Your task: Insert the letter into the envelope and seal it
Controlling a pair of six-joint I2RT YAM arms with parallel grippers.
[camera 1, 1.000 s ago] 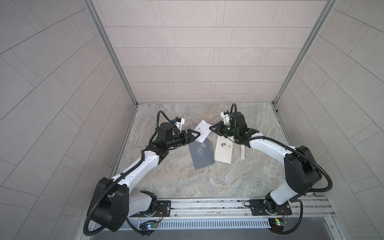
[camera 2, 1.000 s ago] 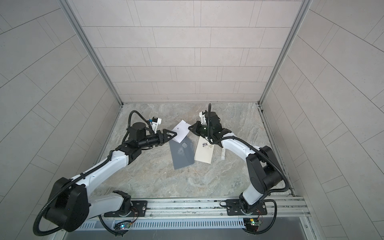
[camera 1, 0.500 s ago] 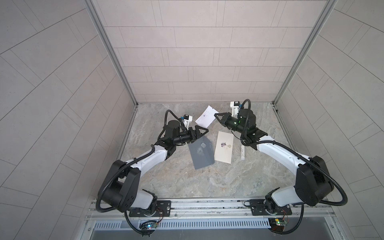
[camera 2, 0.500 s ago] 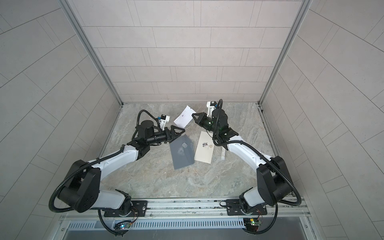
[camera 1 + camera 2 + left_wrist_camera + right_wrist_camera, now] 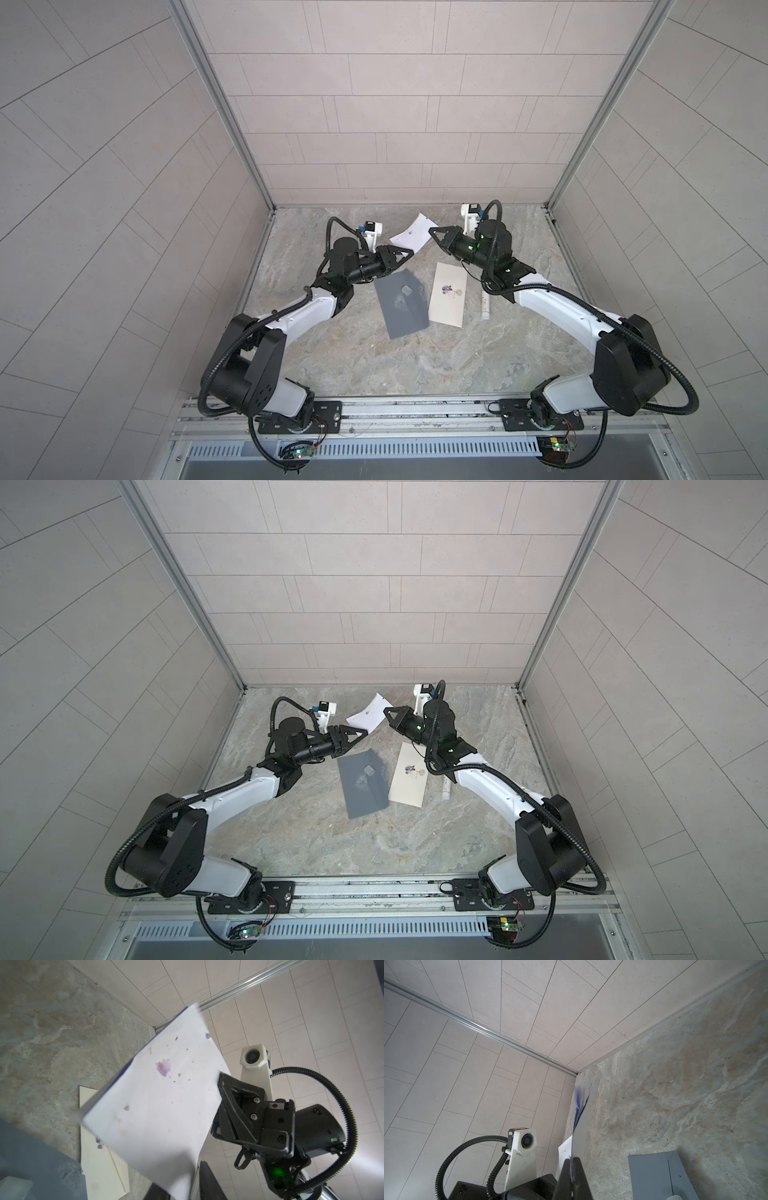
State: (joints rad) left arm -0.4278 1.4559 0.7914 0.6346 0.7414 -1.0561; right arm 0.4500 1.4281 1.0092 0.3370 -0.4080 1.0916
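the letter was held above the marble table, its right edge pinched in the closed right gripper. the left gripper met its lower corner, jaws apart around it; it was not gripping. below lay a grey sheet edge to edge with the cream envelope, a white tube just beside.

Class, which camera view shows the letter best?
The left wrist view: the letter fills much of it face-on, stains visible. Both top views show it small and far off. The right wrist view shows only its blurred edge, clamped in the right gripper.
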